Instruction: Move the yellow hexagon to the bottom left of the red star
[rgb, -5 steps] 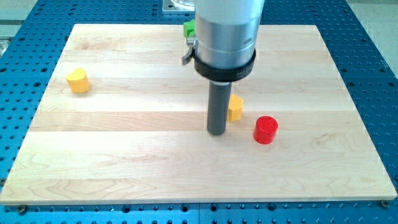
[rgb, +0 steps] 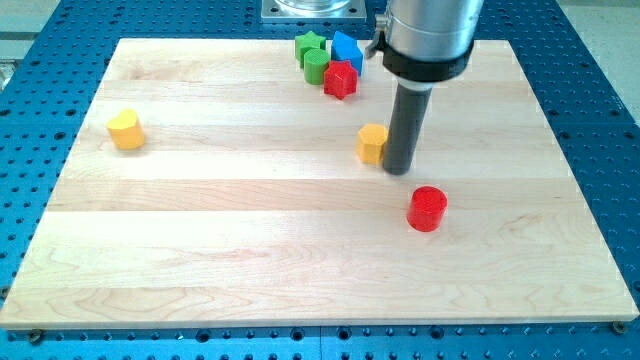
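The yellow hexagon (rgb: 373, 144) lies near the board's middle, a little to the view's right. My tip (rgb: 398, 170) stands right beside it, on its right side, touching or nearly touching it. The red star (rgb: 340, 79) lies near the view's top, up and slightly left of the hexagon, with a clear gap between them. The rod rises from the tip to the arm's grey body at the view's top right.
A green star (rgb: 310, 45), a green cylinder (rgb: 316, 68) and a blue block (rgb: 347, 49) cluster by the red star. A red cylinder (rgb: 427, 209) lies below and right of my tip. A yellow heart-like block (rgb: 126, 129) sits at the left of the wooden board (rgb: 200, 250).
The arm has moved to the view's right and up: my tip went from the hexagon's left side to its right side. The hexagon sits slightly further left and up. The top cluster is uncovered.
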